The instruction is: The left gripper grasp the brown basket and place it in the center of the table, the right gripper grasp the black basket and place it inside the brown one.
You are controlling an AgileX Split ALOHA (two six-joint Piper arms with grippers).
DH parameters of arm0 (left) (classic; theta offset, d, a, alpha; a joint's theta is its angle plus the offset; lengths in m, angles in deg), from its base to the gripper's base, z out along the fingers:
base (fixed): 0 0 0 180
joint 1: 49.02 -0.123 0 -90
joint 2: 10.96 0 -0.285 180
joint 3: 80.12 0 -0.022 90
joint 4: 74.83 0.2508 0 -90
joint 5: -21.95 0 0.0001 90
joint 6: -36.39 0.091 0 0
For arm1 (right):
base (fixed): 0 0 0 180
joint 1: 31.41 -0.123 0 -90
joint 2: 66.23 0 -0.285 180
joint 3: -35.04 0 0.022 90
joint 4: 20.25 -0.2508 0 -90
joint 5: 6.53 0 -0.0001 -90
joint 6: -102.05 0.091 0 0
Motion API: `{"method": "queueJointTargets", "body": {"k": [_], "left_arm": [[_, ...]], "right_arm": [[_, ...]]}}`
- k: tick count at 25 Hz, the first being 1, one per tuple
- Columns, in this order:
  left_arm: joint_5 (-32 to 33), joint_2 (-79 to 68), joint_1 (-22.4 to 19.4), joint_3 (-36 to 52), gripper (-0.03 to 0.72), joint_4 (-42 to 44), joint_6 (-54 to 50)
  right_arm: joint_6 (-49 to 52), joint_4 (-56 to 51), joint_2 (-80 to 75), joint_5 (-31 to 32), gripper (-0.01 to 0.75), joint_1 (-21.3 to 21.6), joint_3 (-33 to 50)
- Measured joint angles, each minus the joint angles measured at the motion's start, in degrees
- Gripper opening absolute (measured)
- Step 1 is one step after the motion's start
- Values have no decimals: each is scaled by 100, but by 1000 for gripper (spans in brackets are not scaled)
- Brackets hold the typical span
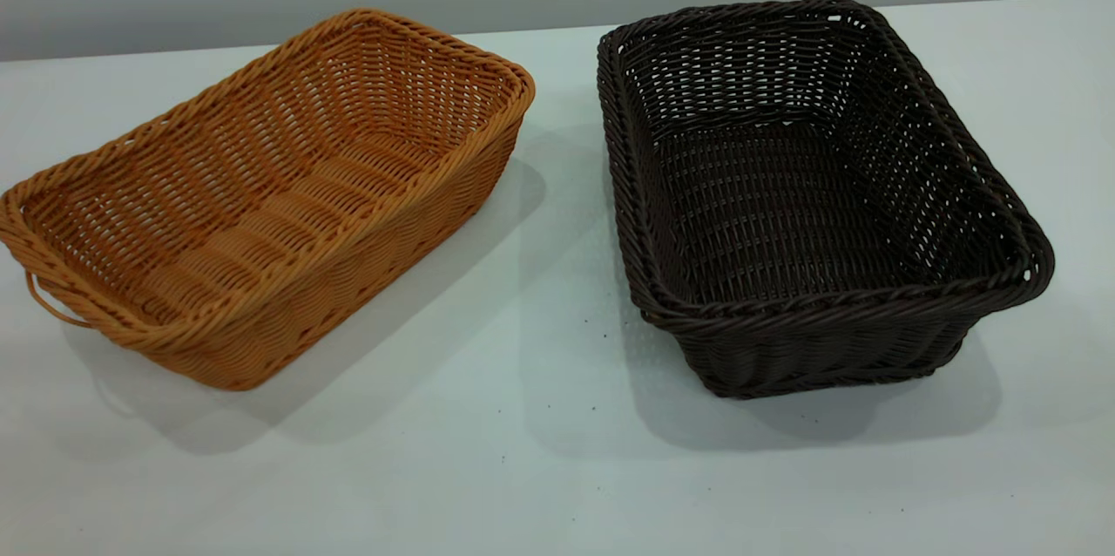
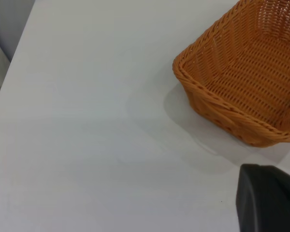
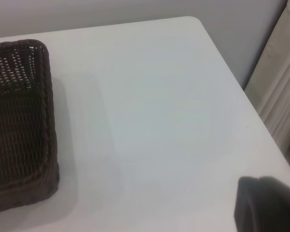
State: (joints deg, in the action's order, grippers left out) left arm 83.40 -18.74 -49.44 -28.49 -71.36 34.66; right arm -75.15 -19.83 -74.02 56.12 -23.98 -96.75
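Observation:
The brown basket (image 1: 261,199) stands empty on the left side of the white table, set at an angle, with a small loop handle at its near left end. The black basket (image 1: 810,190) stands empty on the right side, a gap of bare table between the two. Neither gripper shows in the exterior view. In the left wrist view a dark part of my left gripper (image 2: 268,199) hangs over bare table, apart from the brown basket (image 2: 246,77). In the right wrist view a dark part of my right gripper (image 3: 266,205) is over bare table, far from the black basket (image 3: 19,121).
The white table (image 1: 540,417) runs to a grey wall at the back. Its edge and rounded corner (image 3: 198,21) show in the right wrist view, with a pale curtain (image 3: 280,82) beyond. The table's other edge (image 2: 14,53) shows in the left wrist view.

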Motion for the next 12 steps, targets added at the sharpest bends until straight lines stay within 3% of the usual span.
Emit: {"method": "queueJointTargets", "body": {"k": [7,12], "left_arm": [[-22,0,0,-56,-1,-89,99],[-495,-125,0,-420,-1,-881,877]], "right_arm": [[7,-520,0,-25,0,0,0],[-111,-1230,-41,-78,39,0,5]]}}
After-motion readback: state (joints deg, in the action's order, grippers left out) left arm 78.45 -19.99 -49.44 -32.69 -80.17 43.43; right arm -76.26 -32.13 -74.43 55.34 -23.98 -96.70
